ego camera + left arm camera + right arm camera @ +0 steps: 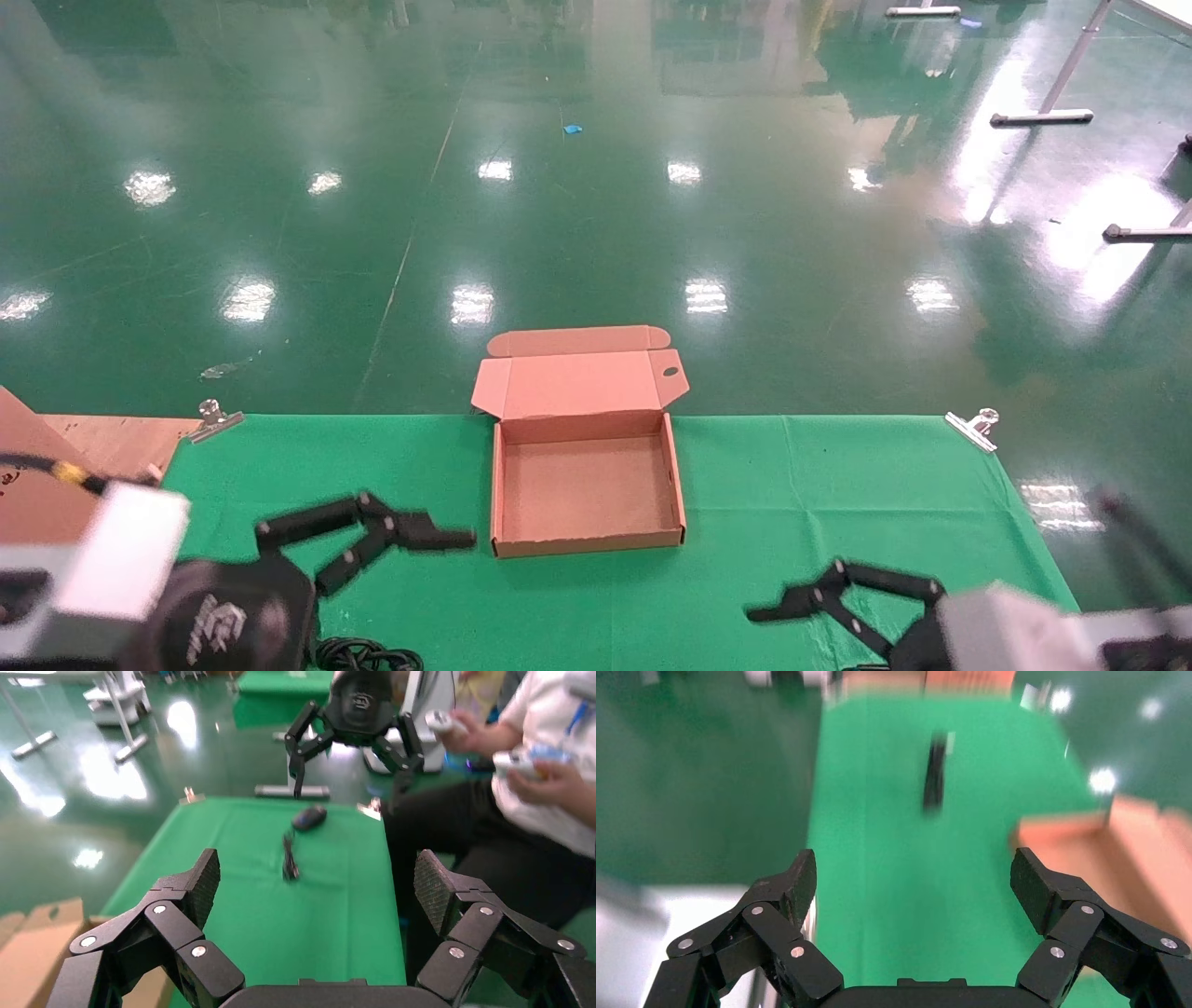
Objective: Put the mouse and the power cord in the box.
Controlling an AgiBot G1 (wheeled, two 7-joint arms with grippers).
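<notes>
The brown cardboard box (587, 539) stands open in the middle of the green cloth, empty, with its lid (577, 382) folded back. Loops of the black power cord (365, 655) show at the table's near edge, beside my left wrist. My left gripper (400, 550) hovers open just left of the box. The black mouse (309, 817) lies on the cloth in the left wrist view, its bundled cable (289, 860) beside it, far ahead of the open left gripper (316, 874). My right gripper (810, 610) (912, 871) is open and empty, low at the right front.
Metal clips (216, 419) (973, 427) pin the green cloth (838, 485) at the far corners. A cardboard piece (56, 466) lies at the far left. A seated person holding controllers (520, 762) shows past the table's end in the left wrist view.
</notes>
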